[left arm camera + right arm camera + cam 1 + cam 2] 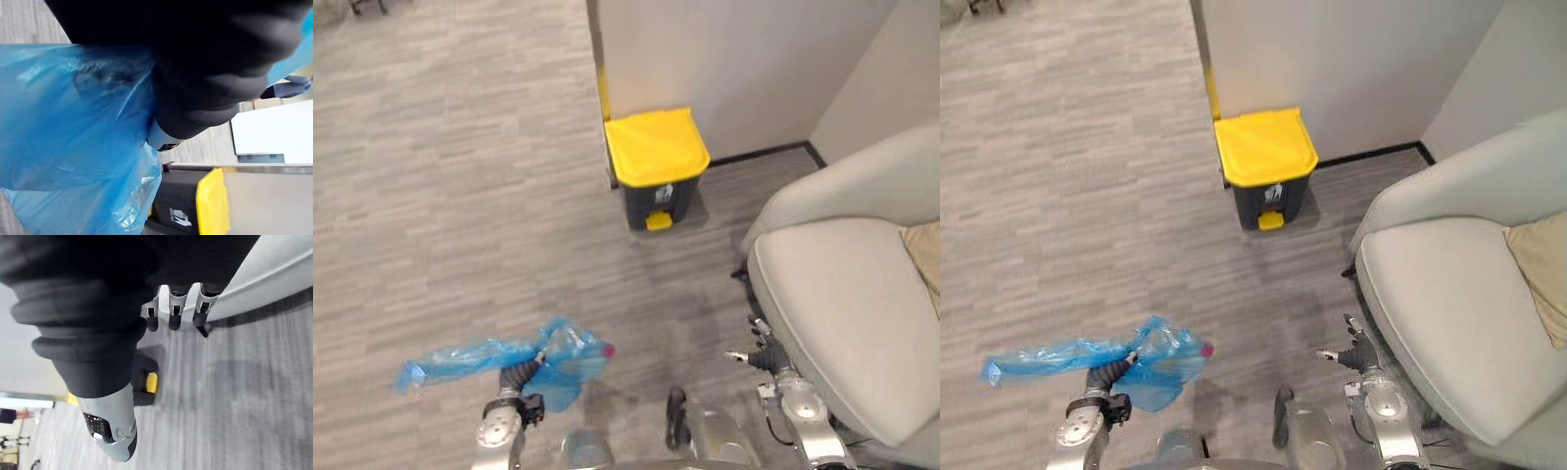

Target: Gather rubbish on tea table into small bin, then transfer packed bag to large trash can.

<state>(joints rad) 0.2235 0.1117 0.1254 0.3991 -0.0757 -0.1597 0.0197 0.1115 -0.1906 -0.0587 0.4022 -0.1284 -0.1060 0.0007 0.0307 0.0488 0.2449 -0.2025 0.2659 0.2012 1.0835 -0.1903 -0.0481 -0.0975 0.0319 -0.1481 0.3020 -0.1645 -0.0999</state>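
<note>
Lower left, the packed blue bag (460,357) hangs at the left robot hand (519,378); I cannot tell its grip. The right robot hand (768,358) is open. The yellow-lidded trash can (656,147), upper centre, is closed, so the drop-off remains.

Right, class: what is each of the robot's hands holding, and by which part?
Left hand grips the blue bag at its gathered neck, between bulging body and loose tail. Right hand holds nothing, fingers relaxed.
</note>
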